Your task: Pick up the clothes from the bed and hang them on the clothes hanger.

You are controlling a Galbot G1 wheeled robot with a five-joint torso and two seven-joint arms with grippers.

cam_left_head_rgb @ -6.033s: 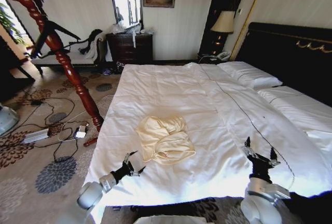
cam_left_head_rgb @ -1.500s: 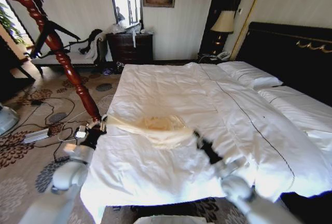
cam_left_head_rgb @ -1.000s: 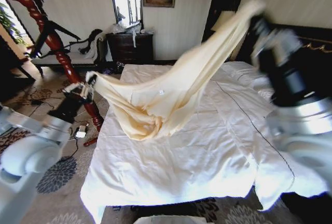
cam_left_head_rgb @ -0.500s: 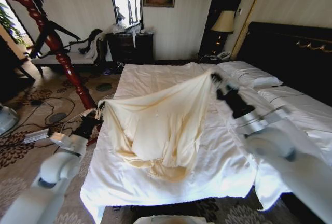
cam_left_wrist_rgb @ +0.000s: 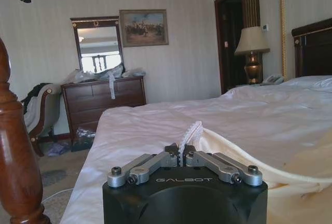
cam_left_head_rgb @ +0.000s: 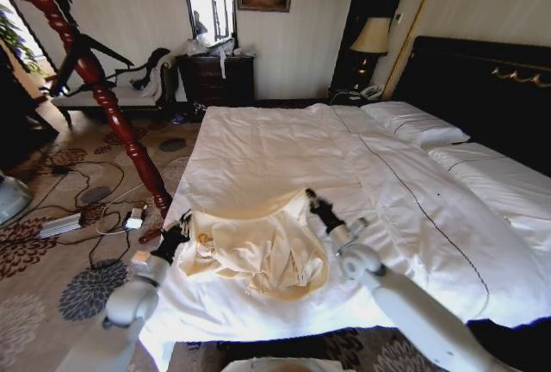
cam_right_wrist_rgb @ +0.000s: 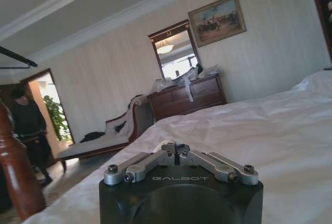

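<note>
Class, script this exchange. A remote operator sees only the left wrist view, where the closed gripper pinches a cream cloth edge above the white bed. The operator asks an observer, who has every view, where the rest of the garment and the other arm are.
Operator: My left gripper is pinching a cream hem. How does the rest of the cloth lie?
Observer: In the head view, the cream garment lies bunched on the bed, near the edge closest to the robot.
Operator: Where is the other arm?
Observer: The right gripper is at the garment's opposite side from yours, low over the bedding, fingers shut on the cloth edge.
</note>
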